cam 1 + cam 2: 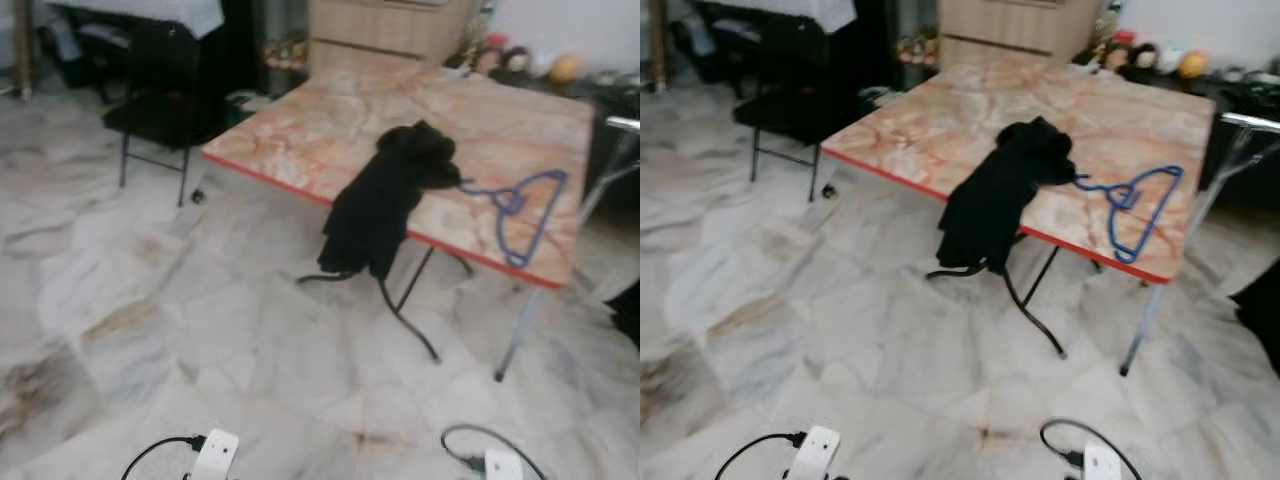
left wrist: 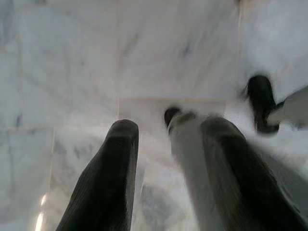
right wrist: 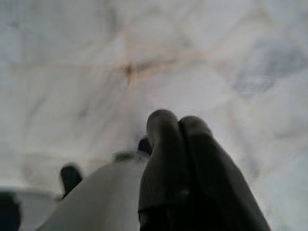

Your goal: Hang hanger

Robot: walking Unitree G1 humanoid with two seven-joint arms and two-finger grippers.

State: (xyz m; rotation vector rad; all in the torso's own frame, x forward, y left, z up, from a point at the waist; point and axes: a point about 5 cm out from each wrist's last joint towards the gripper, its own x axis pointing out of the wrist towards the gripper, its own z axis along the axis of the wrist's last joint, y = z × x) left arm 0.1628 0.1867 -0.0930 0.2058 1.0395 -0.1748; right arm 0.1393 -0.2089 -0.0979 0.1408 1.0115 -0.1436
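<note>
A blue hanger [image 1: 525, 215] lies flat on the right part of a marble-patterned table [image 1: 320, 125] with a red edge. A black garment [image 1: 385, 200] is bunched on the tabletop next to the hanger's hook and drapes over the front edge. The table stands some way ahead of me. Both arms hang low over the marble floor. My left gripper [image 2: 171, 127] is open, with nothing between its fingers. My right gripper [image 3: 179, 120] is shut, its fingers pressed together on nothing.
A black chair [image 1: 160, 90] stands at the back left and a wooden cabinet [image 1: 385, 30] behind the table. Small objects line a dark shelf [image 1: 530, 62] at the back right. A metal frame [image 1: 620, 150] stands at the right. Marble floor [image 1: 150, 330] lies before the table.
</note>
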